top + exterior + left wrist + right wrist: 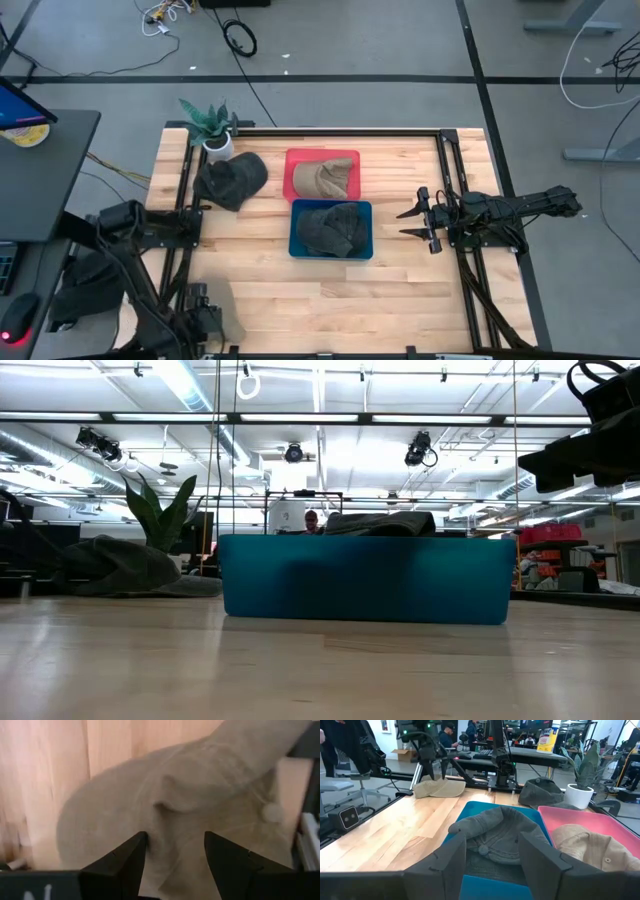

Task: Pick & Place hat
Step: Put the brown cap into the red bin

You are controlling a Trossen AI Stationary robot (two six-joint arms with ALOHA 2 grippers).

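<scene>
A tan hat (200,795) lies flat on the table at the near left; it also shows in the right wrist view (439,788). My left gripper (175,851) is open and points down just above it, both fingers over its cloth; I see no touch. It shows in the high view (200,300). A dark hat (232,180) lies on the table by the plant. Another tan hat (325,178) lies in the red bin (295,160). Another dark hat (333,228) lies in the blue bin (300,245). My right gripper (412,222) is open and empty, right of the blue bin.
A potted plant (212,130) stands at the far left corner. The two bins sit mid-table, red behind blue. Bare wood lies in front of the blue bin (365,578). Black frame rails (445,160) run along the table's sides. People and desks show beyond the table.
</scene>
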